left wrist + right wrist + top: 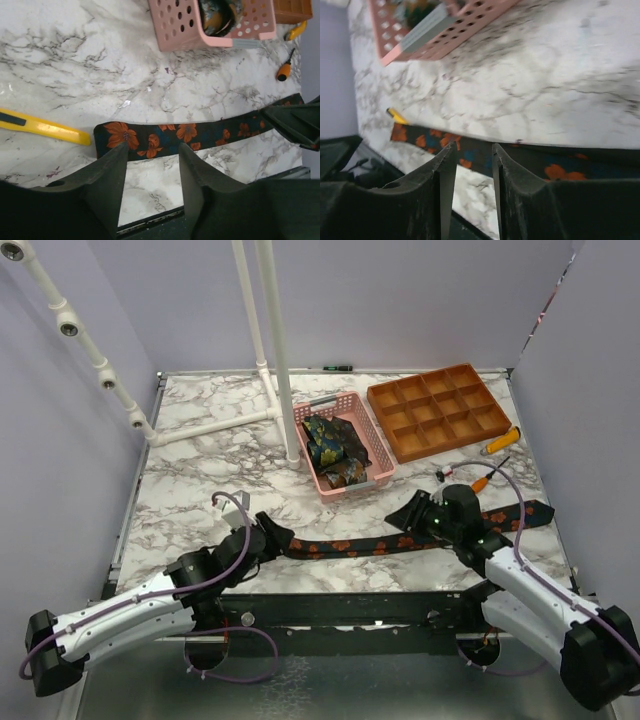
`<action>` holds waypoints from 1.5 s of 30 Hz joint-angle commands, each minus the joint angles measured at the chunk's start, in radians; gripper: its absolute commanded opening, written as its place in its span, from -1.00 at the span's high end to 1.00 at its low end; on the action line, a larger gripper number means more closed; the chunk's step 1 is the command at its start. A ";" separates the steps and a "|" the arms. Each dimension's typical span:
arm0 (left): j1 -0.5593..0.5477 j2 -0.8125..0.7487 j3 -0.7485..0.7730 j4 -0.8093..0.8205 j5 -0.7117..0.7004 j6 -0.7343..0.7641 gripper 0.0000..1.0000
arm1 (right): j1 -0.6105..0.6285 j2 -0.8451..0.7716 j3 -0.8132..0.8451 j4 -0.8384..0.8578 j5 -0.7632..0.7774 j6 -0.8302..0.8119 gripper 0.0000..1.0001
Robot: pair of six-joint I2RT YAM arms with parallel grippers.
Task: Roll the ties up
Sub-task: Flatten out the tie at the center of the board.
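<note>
One flowered tie lies flat along the near side of the table, running left to right between my grippers. My left gripper is spread over its left end. My right gripper hovers over the right stretch, fingers slightly apart, pinching nothing. A yellow tool crowds the tie's left end. Farther back I count one pink basket holding at least two rolled ties, one orange tray and two screwdrivers.

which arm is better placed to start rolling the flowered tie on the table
Left. The left gripper is open and straddles the flowered tie right by its end, where a roll would likely start. The right gripper sits over the tie's mid-length, with the other end lying beyond its arm.
</note>
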 commanded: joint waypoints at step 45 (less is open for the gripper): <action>0.244 -0.149 0.050 -0.253 -0.069 -0.067 1.00 | 0.664 1.246 0.556 0.701 -0.135 0.272 0.59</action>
